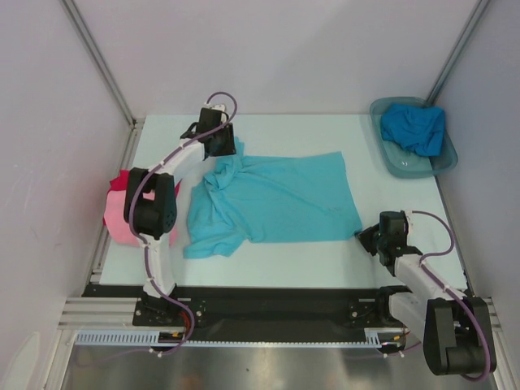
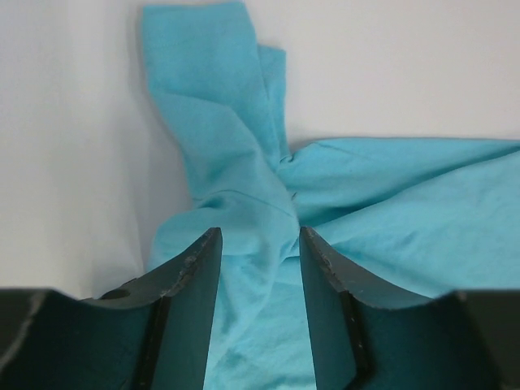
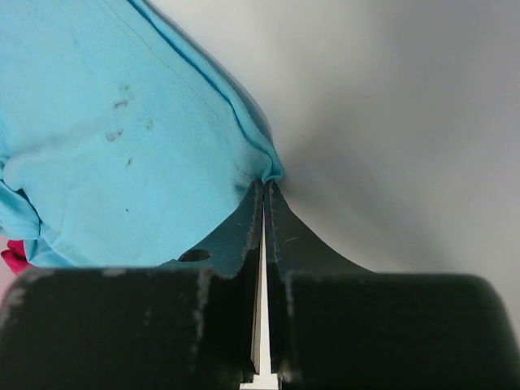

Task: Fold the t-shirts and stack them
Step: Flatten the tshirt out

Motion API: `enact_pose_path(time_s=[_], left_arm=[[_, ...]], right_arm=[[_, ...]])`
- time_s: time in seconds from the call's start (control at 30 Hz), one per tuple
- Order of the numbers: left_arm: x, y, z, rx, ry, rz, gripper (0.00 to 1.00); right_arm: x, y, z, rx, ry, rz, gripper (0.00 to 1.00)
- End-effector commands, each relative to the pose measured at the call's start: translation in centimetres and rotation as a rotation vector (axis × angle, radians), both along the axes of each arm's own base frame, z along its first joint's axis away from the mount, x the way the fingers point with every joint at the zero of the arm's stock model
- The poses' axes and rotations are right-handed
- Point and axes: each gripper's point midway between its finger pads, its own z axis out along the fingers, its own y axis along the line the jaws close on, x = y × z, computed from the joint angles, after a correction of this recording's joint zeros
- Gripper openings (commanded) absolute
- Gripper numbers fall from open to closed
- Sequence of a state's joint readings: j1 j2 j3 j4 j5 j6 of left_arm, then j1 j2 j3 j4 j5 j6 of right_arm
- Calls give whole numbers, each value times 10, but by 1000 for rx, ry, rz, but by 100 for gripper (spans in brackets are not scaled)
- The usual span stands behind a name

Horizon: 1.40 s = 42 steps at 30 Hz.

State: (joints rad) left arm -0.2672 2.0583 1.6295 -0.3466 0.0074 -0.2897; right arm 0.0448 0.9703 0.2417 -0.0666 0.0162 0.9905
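The turquoise t-shirt [image 1: 272,199] lies spread on the white table, bunched at its far-left sleeve. My left gripper [image 1: 218,143] is open over that bunched sleeve. In the left wrist view the gripper [image 2: 258,244] has turquoise cloth [image 2: 244,162] lying below its fingers [image 2: 191,280]. My right gripper [image 1: 366,237] is shut on the shirt's near-right corner, and the right wrist view shows the gripper [image 3: 266,188] pinching the hem [image 3: 268,166]. A pink shirt [image 1: 120,223] with a red shirt [image 1: 120,180] on it lies at the left edge. The deeper blue shirt [image 1: 414,128] is in the tub.
The grey translucent tub [image 1: 388,159] stands at the far right corner. Metal frame posts and pale walls close in the table [image 1: 325,264] on the left, right and back. The arm bases sit on a black rail [image 1: 268,305] at the near edge.
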Motion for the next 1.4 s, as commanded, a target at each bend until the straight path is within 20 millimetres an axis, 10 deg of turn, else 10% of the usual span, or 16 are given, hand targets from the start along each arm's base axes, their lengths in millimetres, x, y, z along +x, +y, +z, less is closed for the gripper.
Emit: enact_pose_path(time_s=[0.0, 0.4, 1.03, 1.37], left_arm=[[12, -14, 69, -70, -145, -24, 49], [0, -16, 7, 43, -44, -31, 47], [-12, -7, -13, 121, -11, -23, 47], [-14, -3, -24, 137, 7, -11, 19]], right_arm=[[8, 3, 7, 2, -36, 15, 0], [9, 3, 16, 3, -66, 15, 0], [6, 3, 17, 30, -67, 14, 0], [5, 2, 20, 26, -72, 12, 0]])
